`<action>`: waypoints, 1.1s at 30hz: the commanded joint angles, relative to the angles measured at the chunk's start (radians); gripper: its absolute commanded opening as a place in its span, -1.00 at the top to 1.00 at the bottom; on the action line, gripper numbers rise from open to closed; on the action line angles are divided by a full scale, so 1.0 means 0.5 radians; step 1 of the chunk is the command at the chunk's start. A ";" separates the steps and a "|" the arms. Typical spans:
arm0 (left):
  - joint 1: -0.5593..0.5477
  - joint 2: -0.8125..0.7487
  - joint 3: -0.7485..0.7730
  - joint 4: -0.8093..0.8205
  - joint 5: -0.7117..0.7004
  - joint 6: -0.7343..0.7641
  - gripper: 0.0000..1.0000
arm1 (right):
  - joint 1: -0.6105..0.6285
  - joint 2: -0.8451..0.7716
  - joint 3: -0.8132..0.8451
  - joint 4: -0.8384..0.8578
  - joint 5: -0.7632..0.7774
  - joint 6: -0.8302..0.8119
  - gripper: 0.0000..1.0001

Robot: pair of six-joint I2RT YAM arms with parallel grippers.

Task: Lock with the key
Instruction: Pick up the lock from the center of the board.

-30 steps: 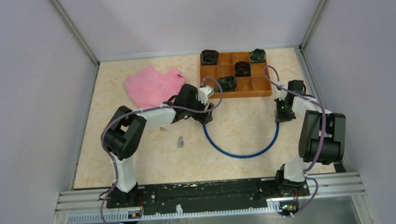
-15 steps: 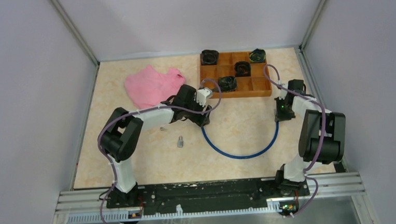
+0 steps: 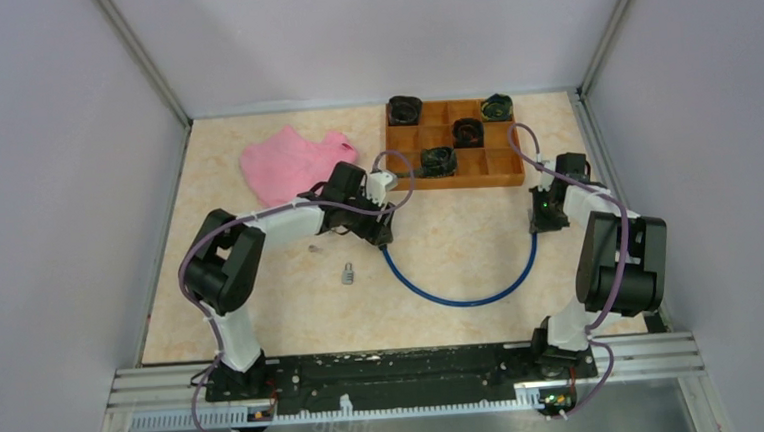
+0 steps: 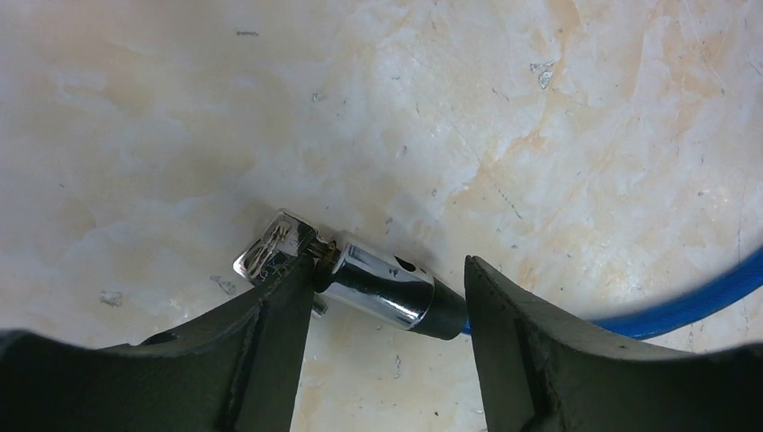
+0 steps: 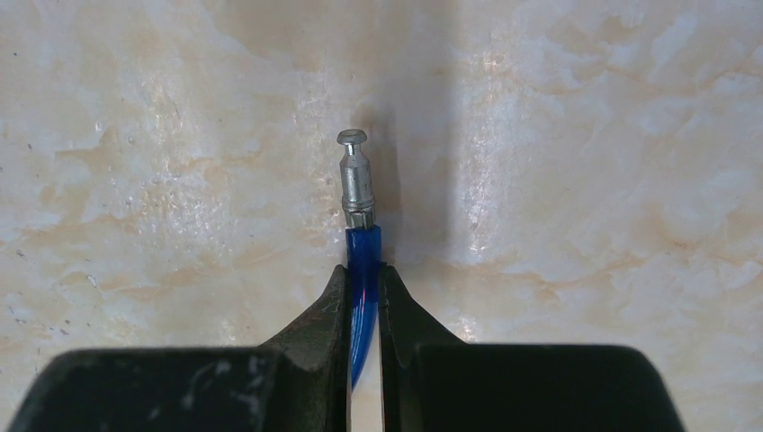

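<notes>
Left wrist view has the left gripper with its jaws spread wide over the marbled beige tabletop, gripping nothing. Between them lies the chrome cylindrical lock barrel at an angle. A flat silver key sits in the barrel's outer end, and the inner edge of one finger overlaps the key's neck. The barrel's black collar comes close to the other finger, though I cannot tell if they touch. From that collar a blue plastic-coated cable runs off to the side. In the right wrist view the right gripper is pinched tight on the other end of that cable, just behind its small steel locking pin, which juts out free above the fingertips. From the top external camera the cable forms an open U between the two grippers, its ends well apart. A small silver padlock lies near the left arm, a crumpled pink cloth lies farther back, and a compartmented wooden tray holds several black round objects.
</notes>
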 commanded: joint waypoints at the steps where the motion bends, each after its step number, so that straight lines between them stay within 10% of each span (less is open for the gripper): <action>1: 0.044 0.048 -0.136 -0.397 0.015 -0.037 -0.36 | -0.014 -0.047 0.062 0.081 -0.039 -0.013 1.00; 33: 0.070 -0.062 -0.101 -0.416 0.218 -0.088 -0.54 | -0.368 -0.068 0.034 0.168 -0.112 0.109 1.00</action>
